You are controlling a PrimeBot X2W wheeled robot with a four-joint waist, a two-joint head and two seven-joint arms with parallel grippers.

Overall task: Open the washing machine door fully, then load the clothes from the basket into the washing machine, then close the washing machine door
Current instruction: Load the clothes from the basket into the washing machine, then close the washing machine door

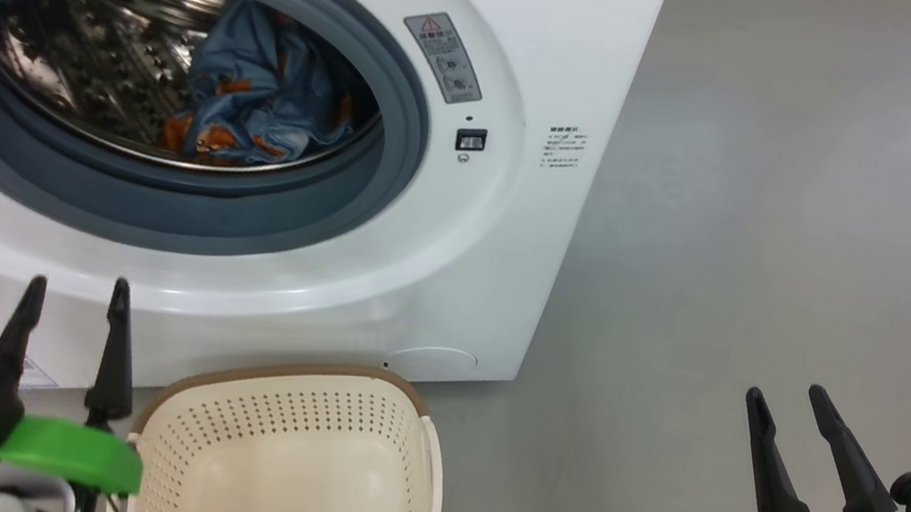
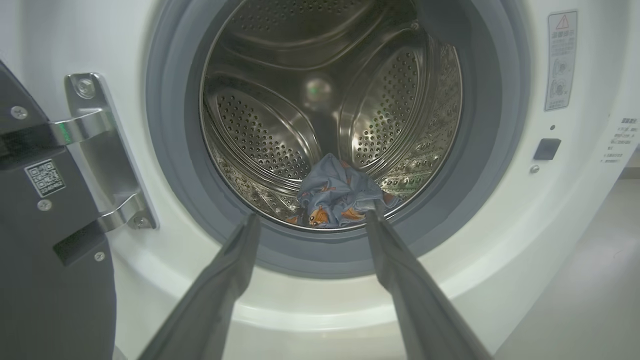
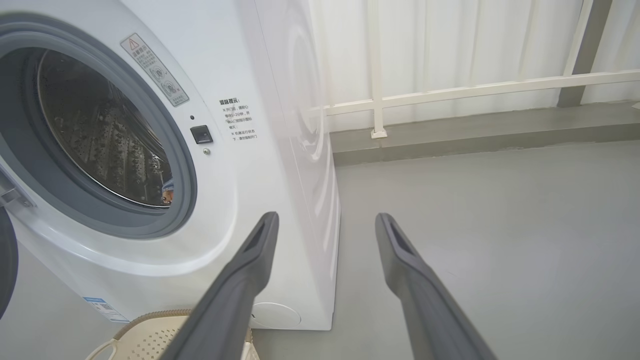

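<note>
Left end effector (image 1: 78,283) is open, fingers spread with nothing between them, low in front of the machine and just left of the basket. Right end effector (image 1: 785,391) is open and empty too, well off to the right over bare floor (image 1: 744,200). Basket (image 1: 288,412) sits on the floor close against the machine's base, between the two arms. The inside that shows is bare with no cloth in it, and its near part is cut off by the frame edge. Washing machine door (image 2: 50,280) is swung out to the left on its steel hinge (image 2: 100,150). Only a dark slice of it shows, so its exact angle can't be told, but the mouth is clear. Washing machine (image 1: 543,34) stands behind, grey gasket (image 1: 156,202) ringing the opening. Clothes (image 1: 254,95), blue with orange print, lie bunched at the bottom of the drum (image 2: 280,125), inside the rim. Progress call: door opening is done and loading looks done or nearly so. I can't spot the cream piece. What is left is closing the door, and the left arm is nearest to it.
</note>
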